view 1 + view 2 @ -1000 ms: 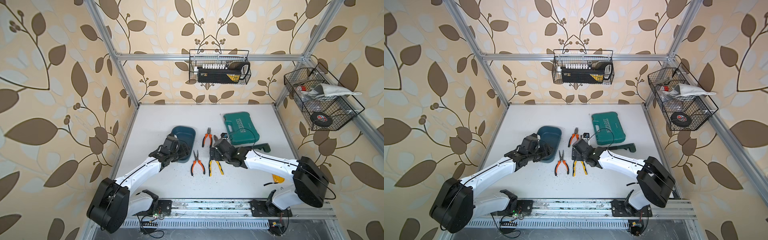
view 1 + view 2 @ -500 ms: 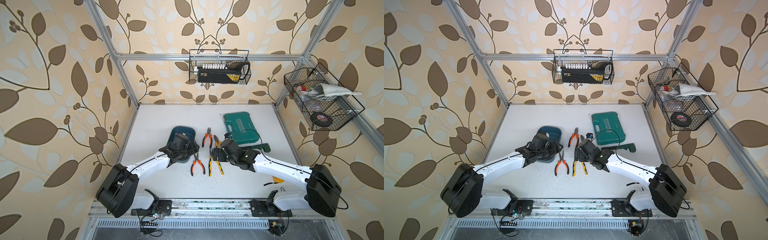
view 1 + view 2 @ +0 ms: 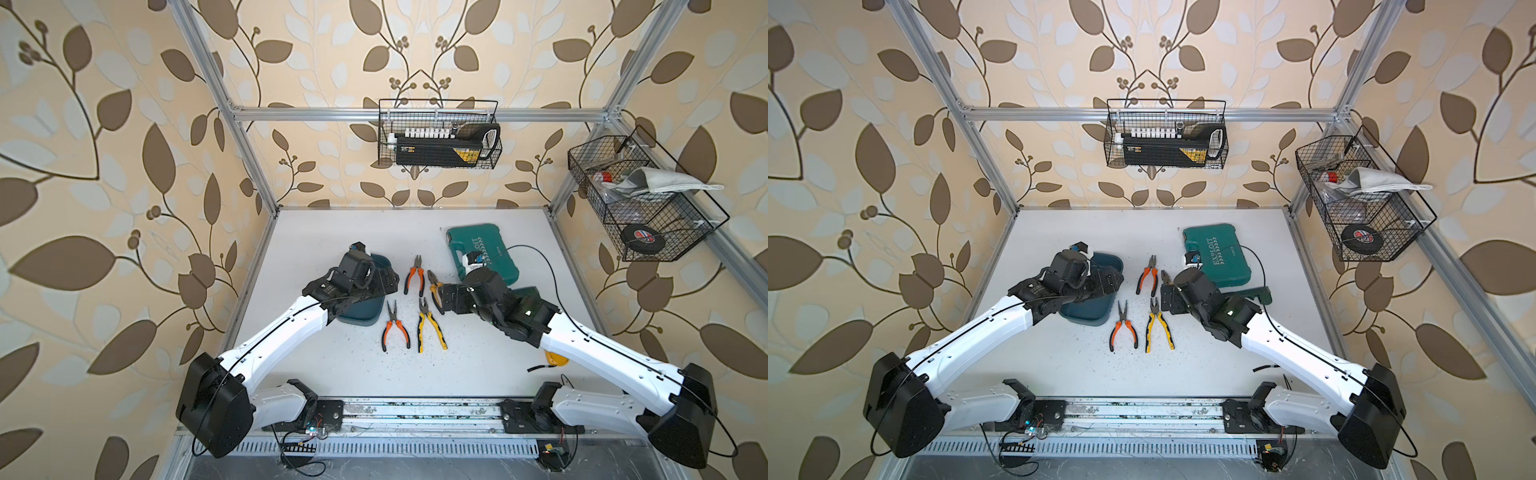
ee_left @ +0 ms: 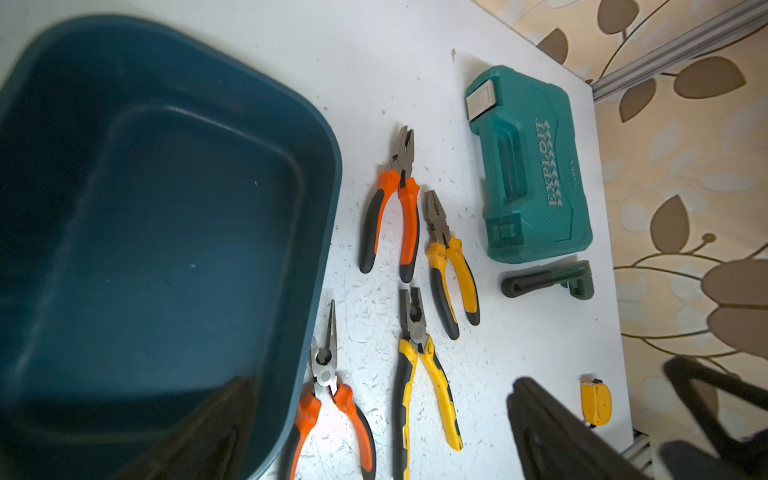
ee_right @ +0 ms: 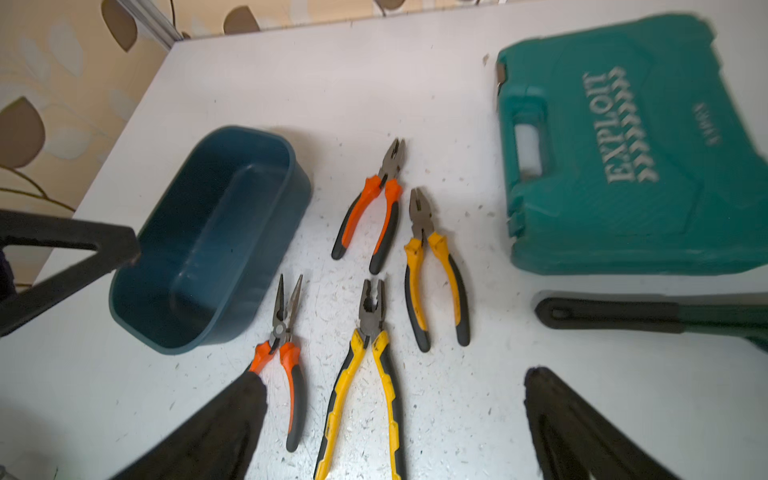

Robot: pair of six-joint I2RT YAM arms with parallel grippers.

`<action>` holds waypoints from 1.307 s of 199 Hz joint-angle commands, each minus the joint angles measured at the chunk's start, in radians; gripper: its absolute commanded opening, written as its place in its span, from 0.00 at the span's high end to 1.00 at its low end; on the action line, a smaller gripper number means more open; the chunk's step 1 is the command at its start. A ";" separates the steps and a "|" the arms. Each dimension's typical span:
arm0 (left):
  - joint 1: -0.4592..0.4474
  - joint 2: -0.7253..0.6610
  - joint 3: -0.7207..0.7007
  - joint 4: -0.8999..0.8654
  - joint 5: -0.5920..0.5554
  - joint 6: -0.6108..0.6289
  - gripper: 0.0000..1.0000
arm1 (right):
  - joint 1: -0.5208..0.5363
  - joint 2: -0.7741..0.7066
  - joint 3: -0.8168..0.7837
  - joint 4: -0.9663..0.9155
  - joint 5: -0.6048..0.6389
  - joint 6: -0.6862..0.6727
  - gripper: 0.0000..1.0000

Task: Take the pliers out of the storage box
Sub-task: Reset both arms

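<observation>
Since the earlier frame, the left gripper [image 3: 380,284] has spread its jaws wider, while all four pliers are staying put on the worktop [image 3: 353,232].

In both top views, that gripper is hovering over the storage box [image 3: 359,318], jaws apart and gripping nothing. Its arm is reaching forward from the near rail, with the wrist bending toward the middle. The right gripper [image 3: 446,297] is also standing wide open and unloaded. It is hanging over the small yellow pliers [image 3: 433,282], and its arm is stretching in from the right. The orange combination pliers [image 3: 414,276], the orange long-nose pliers [image 3: 395,332] and the large yellow pliers [image 3: 430,330] are lying between the two grippers, outside the box. In a top view, the green case [image 3: 1219,253] is showing the word "EXPLOIT".

From the left wrist, the dark fingers [image 4: 199,436] are standing well apart, one over the box's bare floor and one over the worktop. All four pliers are lying just beside the box wall, and "EXPLOIT" is reading clearly on the case.

From the right wrist, the fingers [image 5: 208,432] are spreading wide, one overlapping a long-nose handle. Whether they are touching cannot be told.
</observation>
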 commanded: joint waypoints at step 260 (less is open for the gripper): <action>0.367 -0.003 -0.624 1.075 -0.454 0.770 0.01 | -0.752 0.365 -0.694 1.496 -0.166 -0.543 0.01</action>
